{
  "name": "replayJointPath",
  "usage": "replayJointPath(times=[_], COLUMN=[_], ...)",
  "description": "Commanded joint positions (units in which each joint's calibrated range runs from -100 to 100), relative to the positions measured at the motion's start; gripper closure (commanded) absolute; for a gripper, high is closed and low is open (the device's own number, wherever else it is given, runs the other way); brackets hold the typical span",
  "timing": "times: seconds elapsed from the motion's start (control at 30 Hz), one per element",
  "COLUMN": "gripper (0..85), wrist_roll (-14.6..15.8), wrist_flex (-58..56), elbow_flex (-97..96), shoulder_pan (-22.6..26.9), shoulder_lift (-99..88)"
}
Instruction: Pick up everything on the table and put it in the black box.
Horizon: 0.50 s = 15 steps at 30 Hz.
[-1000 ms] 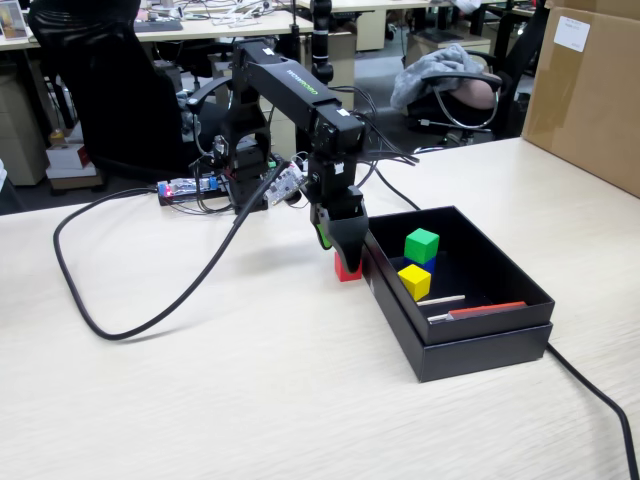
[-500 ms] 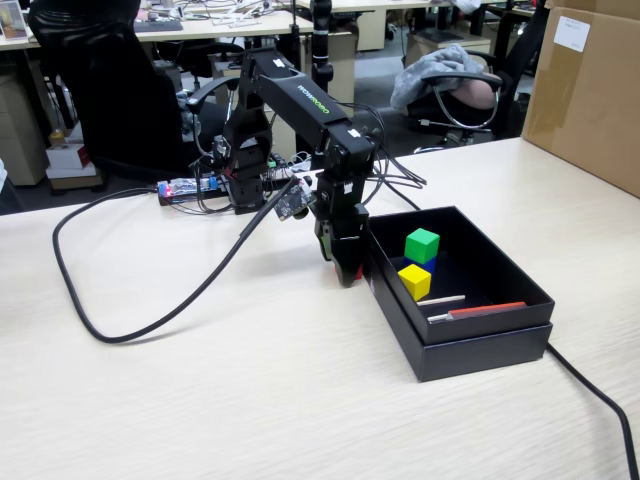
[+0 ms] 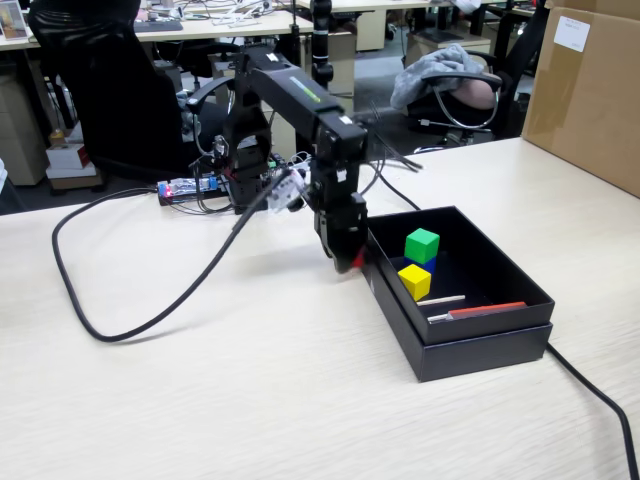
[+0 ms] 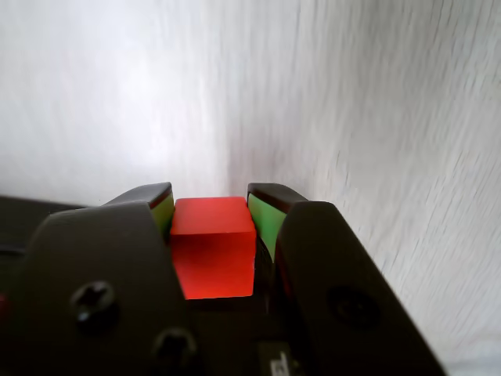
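Note:
My gripper (image 4: 211, 200) is shut on a red cube (image 4: 213, 244), which sits between the green-lined jaws. In the fixed view the gripper (image 3: 350, 262) points down just left of the black box (image 3: 470, 345), with a bit of the red cube (image 3: 357, 262) showing at its tip, a little above the table. The box holds a green cube (image 3: 421, 244) on top of a blue one, a yellow cube (image 3: 414, 281), a white stick (image 3: 442, 299) and a red-handled tool (image 3: 487, 310).
A black cable (image 3: 150, 320) loops across the table at left, and another (image 3: 595, 390) runs off from the box at front right. A cardboard box (image 3: 590, 90) stands at the back right. The arm's base and wiring (image 3: 240, 180) sit at the back.

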Motion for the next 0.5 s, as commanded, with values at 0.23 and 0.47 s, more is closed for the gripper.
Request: replayJointPath(times=[0.23, 0.47], gripper=[78.6, 78.6], wrist_roll=[-2.34, -2.30], wrist_flex=[0.25, 0.25], elbow_flex=[19.61, 38.74], shoulder_pan=[-0.44, 3.66], shoulder_lift=[-11.74, 10.41])
